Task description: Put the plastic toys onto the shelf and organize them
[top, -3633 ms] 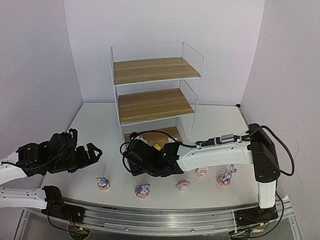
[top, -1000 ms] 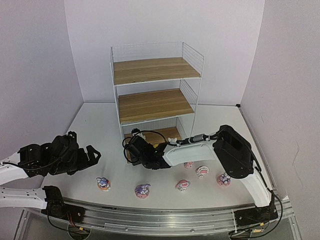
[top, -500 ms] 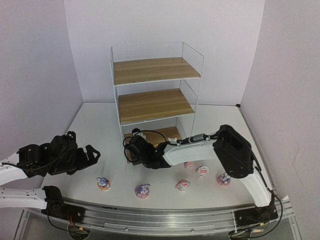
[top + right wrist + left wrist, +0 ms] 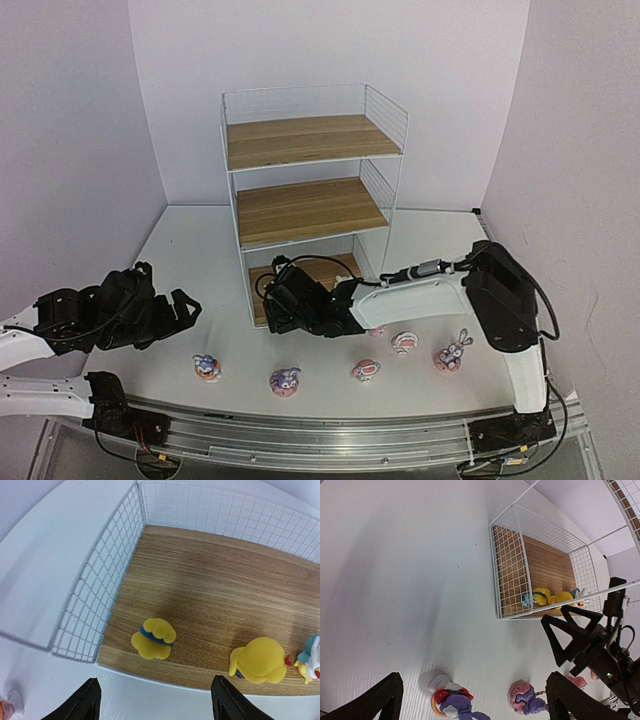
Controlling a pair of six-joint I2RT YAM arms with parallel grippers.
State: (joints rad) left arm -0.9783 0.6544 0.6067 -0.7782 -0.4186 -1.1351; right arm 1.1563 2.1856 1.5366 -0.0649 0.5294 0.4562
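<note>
The shelf point(image 4: 300, 140) stands at the back centre. In the right wrist view its bottom board point(image 4: 215, 580) carries a yellow toy point(image 4: 153, 639) near the front edge, a second yellow one point(image 4: 259, 660) and a third figure point(image 4: 308, 662) at the right. My right gripper point(image 4: 155, 685) is open just in front of that board, with nothing between its fingers; from above it point(image 4: 275, 295) sits at the shelf's foot. My left gripper point(image 4: 170, 290) hangs open at the left, above two purple toys point(image 4: 451, 702) point(image 4: 525, 700) on the table.
A row of toys stands near the table's front edge point(image 4: 207, 367) point(image 4: 285, 381) point(image 4: 366, 371) point(image 4: 405, 343) point(image 4: 452, 353). White mesh walls point(image 4: 95, 605) close the shelf's sides and back. The right arm point(image 4: 430, 290) stretches across the table in front of the shelf.
My right gripper has opened and let go of the yellow toy, which now stands on the bottom board. The right arm has drawn back a little to the right. The left arm has stayed put.
</note>
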